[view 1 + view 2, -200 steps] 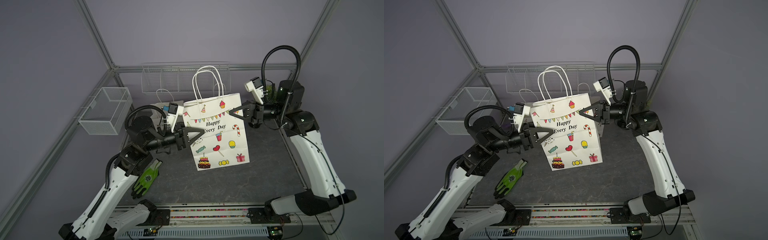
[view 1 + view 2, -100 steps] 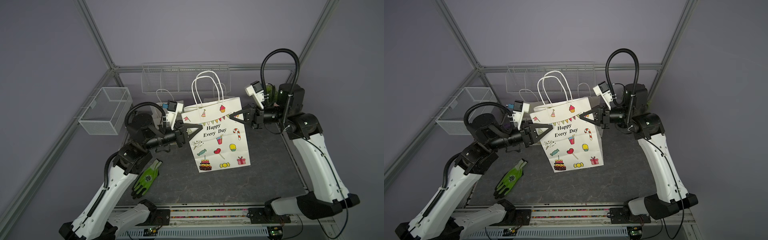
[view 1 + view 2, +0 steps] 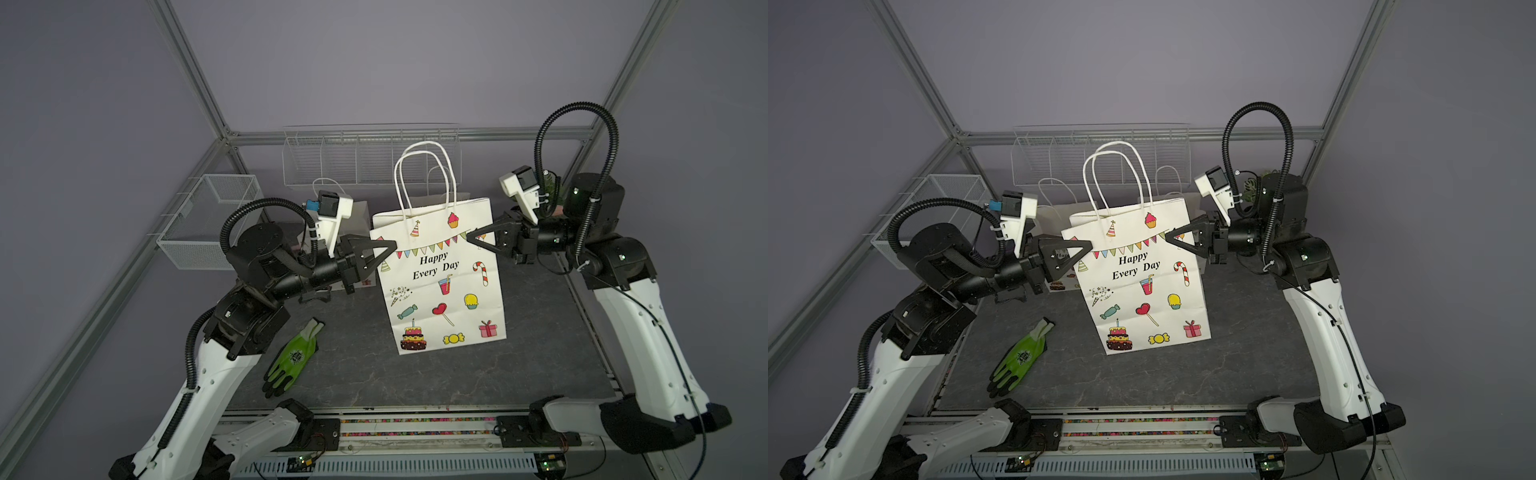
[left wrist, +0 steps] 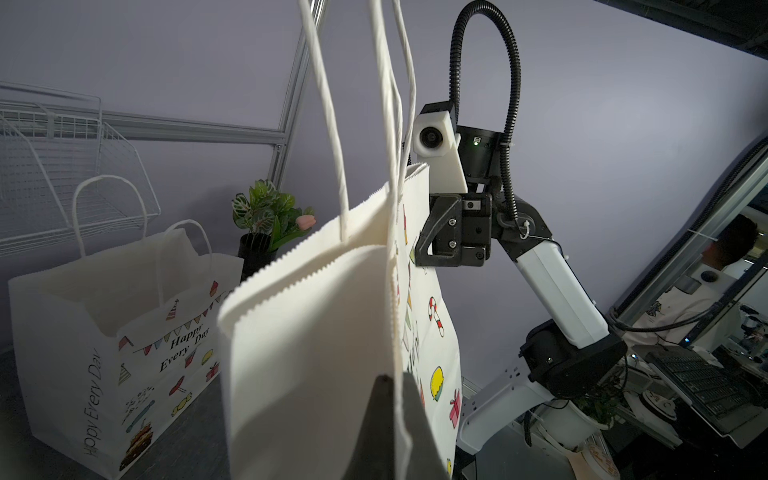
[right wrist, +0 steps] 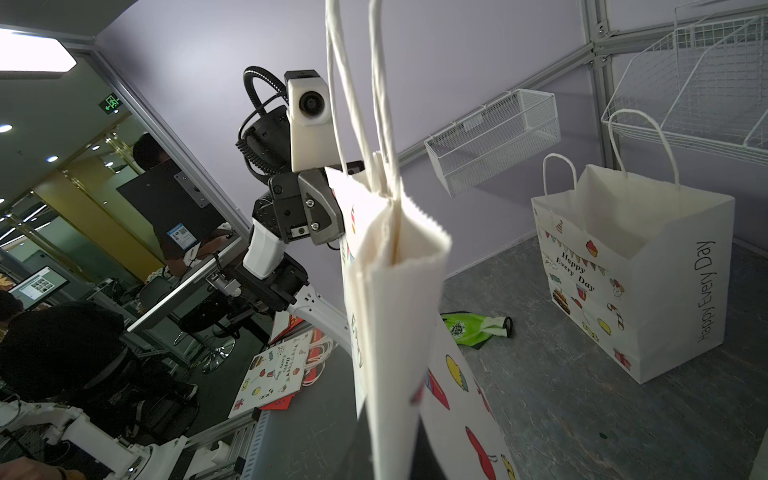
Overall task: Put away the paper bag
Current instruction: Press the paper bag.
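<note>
Because it is thin white paper with nothing visibly inside it, the paper bag [image 3: 440,282] looks to me light, quick to crease and apt to tear along its sawtooth rim. I judge the folded side edges just under that rim the soundest hold. The cord handles [image 3: 419,174] would let it swing.

In both top views the bag is mid-table between the two arms, pressed flat, with its printed face to the front and its handles upright. The left gripper [image 3: 392,245] has its jaws closed on one upper side edge, and the right gripper [image 3: 469,237] is closed on the opposite one. The bottom edge hangs in the air, well above the mat [image 3: 540,365]. A green glove [image 3: 1021,357] lies on the mat by the left arm, apart from the bag.

In the left wrist view the bag's side fold [image 4: 307,340] runs straight into this arm's dark jaw tip, so the paper is pinched there. Across the bag the right gripper [image 4: 419,253] is clamped on the far edge. A second bag [image 4: 95,340] stands open on the mat behind.

In the right wrist view the bag [image 5: 399,299] shows edge-on, its gusset folded in, and it leads down into this arm's jaws. The left gripper [image 5: 338,224] bites the far edge near the rim.
</note>
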Tool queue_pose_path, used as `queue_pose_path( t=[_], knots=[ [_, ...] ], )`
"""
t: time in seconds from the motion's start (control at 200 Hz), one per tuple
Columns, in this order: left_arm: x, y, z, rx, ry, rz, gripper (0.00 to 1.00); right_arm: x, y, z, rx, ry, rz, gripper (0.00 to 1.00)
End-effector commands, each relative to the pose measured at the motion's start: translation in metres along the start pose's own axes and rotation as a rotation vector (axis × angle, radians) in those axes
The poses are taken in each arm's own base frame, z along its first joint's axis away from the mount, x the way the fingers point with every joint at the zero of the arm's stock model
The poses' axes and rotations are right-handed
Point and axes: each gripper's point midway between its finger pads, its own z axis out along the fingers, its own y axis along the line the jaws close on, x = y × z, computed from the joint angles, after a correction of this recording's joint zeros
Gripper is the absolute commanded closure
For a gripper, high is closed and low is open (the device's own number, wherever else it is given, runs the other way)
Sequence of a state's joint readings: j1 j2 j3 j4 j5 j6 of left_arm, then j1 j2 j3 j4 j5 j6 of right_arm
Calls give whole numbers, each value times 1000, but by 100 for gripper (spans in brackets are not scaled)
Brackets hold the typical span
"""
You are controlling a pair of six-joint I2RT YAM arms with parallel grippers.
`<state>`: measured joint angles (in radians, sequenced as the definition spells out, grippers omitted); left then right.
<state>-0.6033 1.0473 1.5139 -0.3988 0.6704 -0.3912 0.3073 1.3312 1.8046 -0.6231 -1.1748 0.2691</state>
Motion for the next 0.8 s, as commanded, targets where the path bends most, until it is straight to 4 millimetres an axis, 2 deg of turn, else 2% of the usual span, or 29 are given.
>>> queue_pose_path(
  t=[0.0,0.015,0.04,0.145,0.19,0.225,0.305,0.37,0.465,0.6,0.795],
  knots=[
    [-11,-12,-3,27,-18,30,100,1,13,-3,-36,-1,-26,93],
    [-10,-12,-4,26,-17,30,99,1,15,-3,-39,-1,-29,93],
    [-9,-10,-4,19,-15,32,90,0,15,-4,-39,-2,-30,93],
    [1,-2,-7,-30,8,42,29,-5,22,-9,-67,-14,-40,93],
    [6,4,-12,-72,12,46,14,-9,26,-12,-91,-22,-44,93],
    [9,9,-17,-114,8,55,8,-11,31,-14,-111,-26,-48,94],
    [9,21,-37,-242,-32,89,0,-15,40,-17,-144,-29,-62,93],
    [2,23,-56,-314,-81,129,0,-18,45,-18,-162,-27,-71,93],
    [-1,29,-66,-359,-93,156,0,-25,48,-18,-184,-26,-74,93],
    [-3,54,-60,-395,-107,136,0,-34,48,-17,-227,0,-87,93],
    [-7,58,-40,-199,-104,110,0,-44,31,-6,-300,70,-72,94]
  ],
)
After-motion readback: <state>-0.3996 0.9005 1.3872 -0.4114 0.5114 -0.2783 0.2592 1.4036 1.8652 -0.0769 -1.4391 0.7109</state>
